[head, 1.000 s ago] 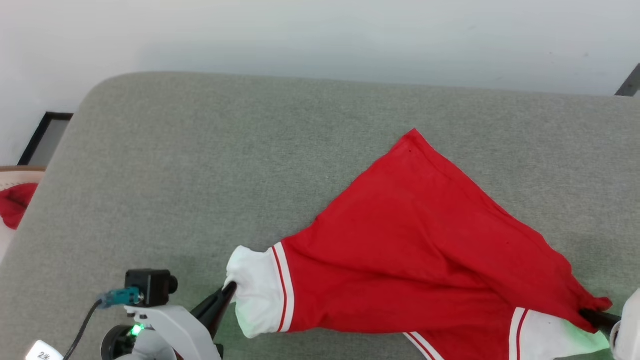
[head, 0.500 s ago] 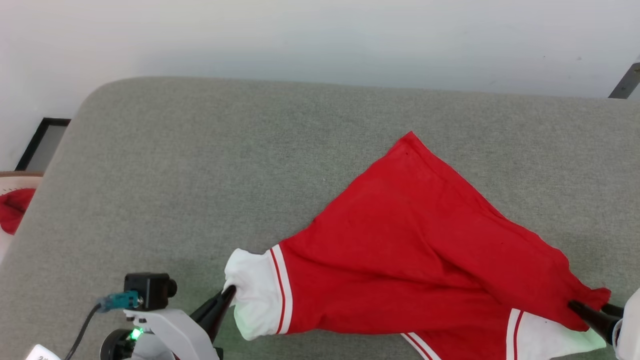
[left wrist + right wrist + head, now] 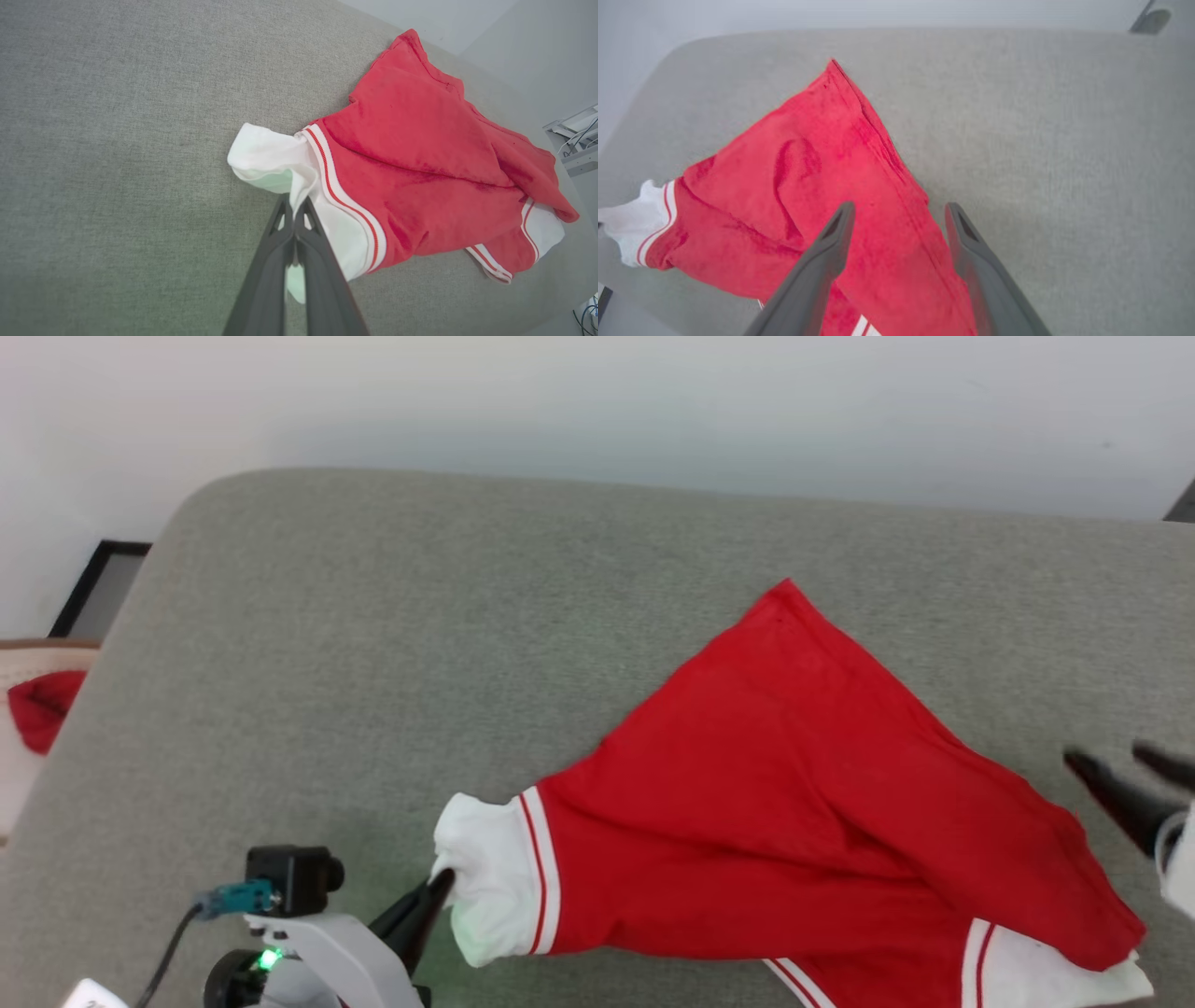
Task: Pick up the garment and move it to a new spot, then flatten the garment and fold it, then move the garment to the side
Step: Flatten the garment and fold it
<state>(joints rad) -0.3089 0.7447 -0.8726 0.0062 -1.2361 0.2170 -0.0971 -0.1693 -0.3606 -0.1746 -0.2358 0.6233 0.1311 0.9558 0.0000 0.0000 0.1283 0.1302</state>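
Note:
The garment (image 3: 784,803), bright red with white panels and red-white stripe trim, lies rumpled on the grey padded table (image 3: 392,644). My left gripper (image 3: 446,882) is shut on the garment's white cuff at the lower left; the left wrist view shows the white cloth (image 3: 275,158) pinched between the shut fingers (image 3: 261,289). My right gripper (image 3: 1106,761) hovers open at the right edge, above and apart from the garment's right corner (image 3: 1111,933). In the right wrist view its spread fingers (image 3: 822,261) frame the red cloth (image 3: 831,168) below, holding nothing.
A cream basket (image 3: 28,663) with a small red cloth bundle (image 3: 45,707) sits off the table's left edge. A dark frame (image 3: 93,588) stands on the floor behind it. Bare grey table stretches to the left and back.
My right gripper let go of the garment's right corner, opened and rose away from it; the corner dropped onto the table. The left gripper kept its grip. The camera shifted slightly.

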